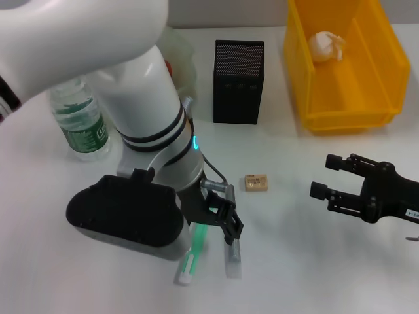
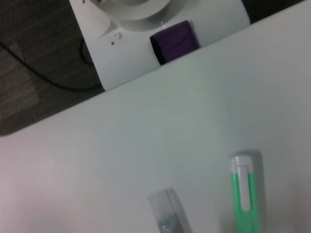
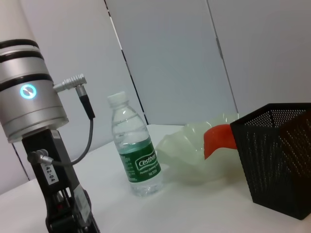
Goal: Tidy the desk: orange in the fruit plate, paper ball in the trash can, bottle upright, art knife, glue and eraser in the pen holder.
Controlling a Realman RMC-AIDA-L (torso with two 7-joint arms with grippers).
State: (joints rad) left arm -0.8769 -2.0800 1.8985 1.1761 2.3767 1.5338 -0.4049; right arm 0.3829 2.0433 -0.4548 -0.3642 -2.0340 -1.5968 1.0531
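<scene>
My left gripper (image 1: 221,219) is open and hangs low over the near table, just above a green art knife (image 1: 194,252) and a clear glue stick (image 1: 233,259) that lie side by side. The left wrist view shows the art knife (image 2: 245,194) and the glue stick (image 2: 167,218) flat on the table. A tan eraser (image 1: 256,182) lies mid-table. The black mesh pen holder (image 1: 238,82) stands at the back. The bottle (image 1: 82,121) stands upright at the left. The paper ball (image 1: 326,47) lies in the yellow bin (image 1: 386,72). My right gripper (image 1: 326,176) is open and empty at the right.
The pale green fruit plate (image 3: 187,155) with the orange (image 3: 218,138) in it stands behind my left arm, between the bottle (image 3: 136,150) and the pen holder (image 3: 277,155). In the head view my left arm hides most of the plate (image 1: 183,55).
</scene>
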